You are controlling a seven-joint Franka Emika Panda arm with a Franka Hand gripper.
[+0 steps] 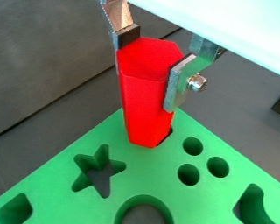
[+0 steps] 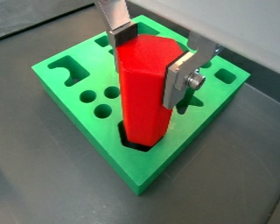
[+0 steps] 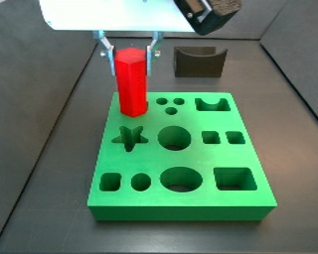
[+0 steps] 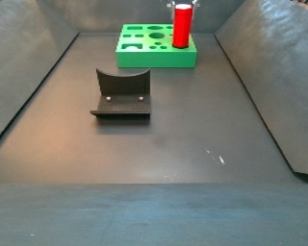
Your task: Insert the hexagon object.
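A tall red hexagon piece (image 1: 143,96) stands upright in both wrist views (image 2: 143,92). Its lower end is just above a hexagonal hole at a corner of the green block (image 2: 143,171). My gripper (image 1: 153,61) is above the block, its two fingers pressed on opposite sides of the piece's top, so it is shut on it (image 2: 150,57). Both side views show the red piece (image 3: 131,79) held over the block's corner (image 4: 183,26) with the gripper (image 3: 130,45) over it. The hole's depth is hidden.
The green block (image 3: 182,203) has several other cut-outs, among them a star (image 3: 131,136), circles and squares. The dark fixture (image 4: 120,93) stands on the floor apart from the block (image 3: 199,62). Grey walls enclose the floor.
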